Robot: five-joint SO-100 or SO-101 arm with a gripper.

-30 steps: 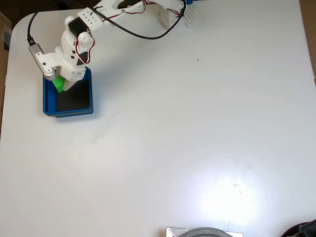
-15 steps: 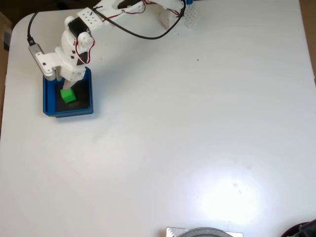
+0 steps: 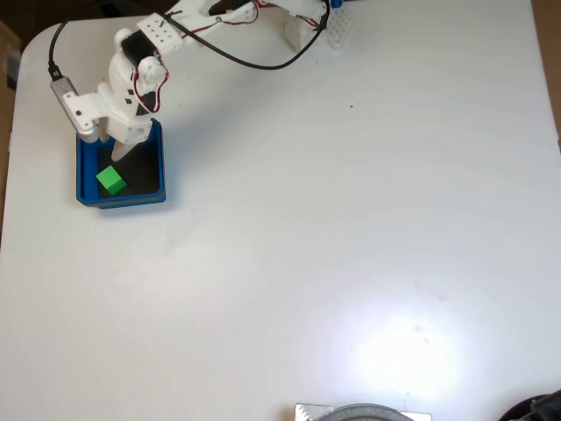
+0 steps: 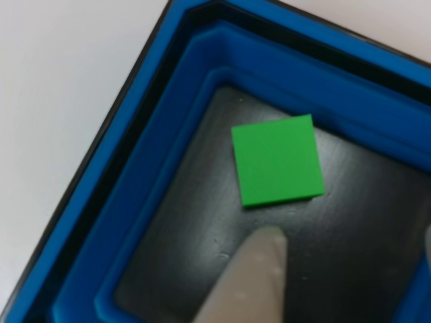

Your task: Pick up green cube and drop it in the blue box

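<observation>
The green cube (image 3: 110, 181) lies loose on the dark floor of the blue box (image 3: 123, 200), at the table's upper left in the fixed view. My white gripper (image 3: 116, 151) hangs open over the box's far part, just above the cube and apart from it. In the other view the green cube (image 4: 276, 160) rests flat inside the blue box (image 4: 168, 155). One pale fingertip (image 4: 259, 276) points at it from below, and the second finger shows at the right edge. Nothing sits between the fingers of the gripper (image 4: 343, 269).
The arm's base (image 3: 307, 26) and its black cable (image 3: 254, 61) are at the top edge of the white table. A grey round object (image 3: 364, 412) sits at the bottom edge and a dark one (image 3: 539, 408) at the bottom right. The box stands close to the table's left edge.
The cube left the gripper: one second ago it was held between the fingers, then it dropped onto the box floor and came to rest nearer the box's front-left. The gripper has stayed at about the same height.
</observation>
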